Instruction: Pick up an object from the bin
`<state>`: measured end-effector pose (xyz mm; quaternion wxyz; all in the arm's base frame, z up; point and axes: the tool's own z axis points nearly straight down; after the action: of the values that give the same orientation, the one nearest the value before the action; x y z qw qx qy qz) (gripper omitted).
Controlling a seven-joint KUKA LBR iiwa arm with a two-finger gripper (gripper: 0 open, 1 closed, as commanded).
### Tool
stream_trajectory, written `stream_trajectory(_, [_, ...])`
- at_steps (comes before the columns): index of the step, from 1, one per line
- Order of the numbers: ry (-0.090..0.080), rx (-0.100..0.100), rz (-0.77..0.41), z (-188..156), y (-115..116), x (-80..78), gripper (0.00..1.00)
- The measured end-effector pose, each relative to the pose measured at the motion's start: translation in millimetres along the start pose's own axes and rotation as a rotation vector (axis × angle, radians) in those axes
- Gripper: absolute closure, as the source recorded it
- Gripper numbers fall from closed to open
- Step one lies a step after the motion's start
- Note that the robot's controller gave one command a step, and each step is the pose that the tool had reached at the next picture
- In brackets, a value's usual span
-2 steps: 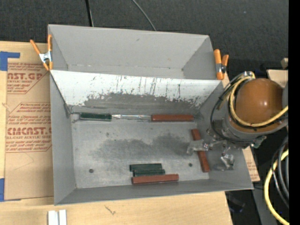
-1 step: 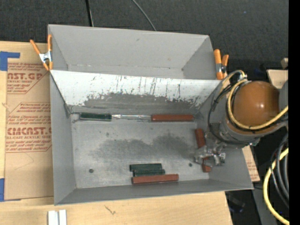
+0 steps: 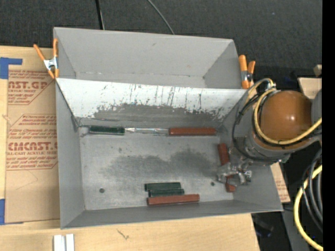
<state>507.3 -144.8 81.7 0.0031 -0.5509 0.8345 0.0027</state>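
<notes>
My gripper (image 3: 233, 175) is low at the right side of the bin floor, close to the right wall. A short red-brown bar (image 3: 223, 153) lies just beyond it, nearly upright in the view and close to touching it. A small red-brown piece (image 3: 231, 187) shows right under the gripper's metal parts; whether it is held is hidden. Left of the gripper, near the front wall, two dark green bars (image 3: 164, 188) and a long red-brown bar (image 3: 174, 198) lie side by side.
Along the foot of the back wall lies a long tool with a green handle (image 3: 107, 130) at its left end and a red-brown handle (image 3: 192, 132) at its right. The arm's orange dome and cables hang over the bin's right rim.
</notes>
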Motion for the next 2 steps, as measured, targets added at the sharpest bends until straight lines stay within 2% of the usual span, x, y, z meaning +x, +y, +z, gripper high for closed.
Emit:
stream_trajectory(1, [0.006,-0.005,-0.045,-61,1,0.6,1.0])
stream_trajectory(2, [-0.01,-0.005,-0.109,-4,10,1.2,0.0])
